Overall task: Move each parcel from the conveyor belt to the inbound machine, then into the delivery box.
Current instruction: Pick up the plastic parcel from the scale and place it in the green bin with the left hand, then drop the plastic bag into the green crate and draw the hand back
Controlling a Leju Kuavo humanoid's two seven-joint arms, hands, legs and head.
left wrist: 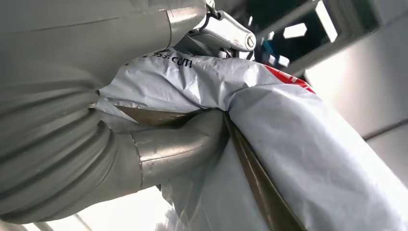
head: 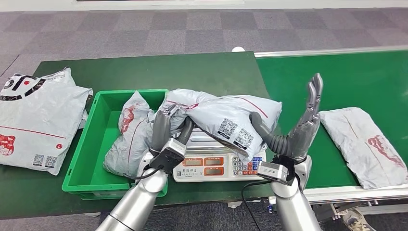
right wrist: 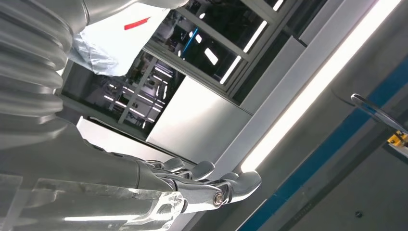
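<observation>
Head view shows a grey parcel (head: 231, 120) held up above the weighing scale (head: 219, 166), the inbound machine, at about the centre of the table, its printed codes facing up and its near edge drooping over the scale's front. The left hand (head: 166, 130) has hold of the parcel's 9 o'clock end; the left wrist view shows the thumb (left wrist: 178, 147) tucked under a fold of the grey film (left wrist: 298, 144) and the fingers closed over it. The right hand (head: 308, 120) stands at the parcel's 3 o'clock side, spread and flat with the fingers pointing up, holding nothing; whether its thumb touches the bag I cannot tell.

The step in hand appears to be carrying this parcel from the scale into the green delivery box (head: 82, 159), which sits just beside the scale at 9 o'clock and already holds another parcel (head: 127, 137). To do it well, the left hand should lift enough for the slack film to clear the box wall, and the right hand should support the far end so the bag does not sag or catch on the scale.

Further out, a third parcel (head: 363, 144) waits on the conveyor belt (head: 346, 77) at 3 o'clock, and a large bag (head: 33, 120) lies on the table at 9 o'clock.
</observation>
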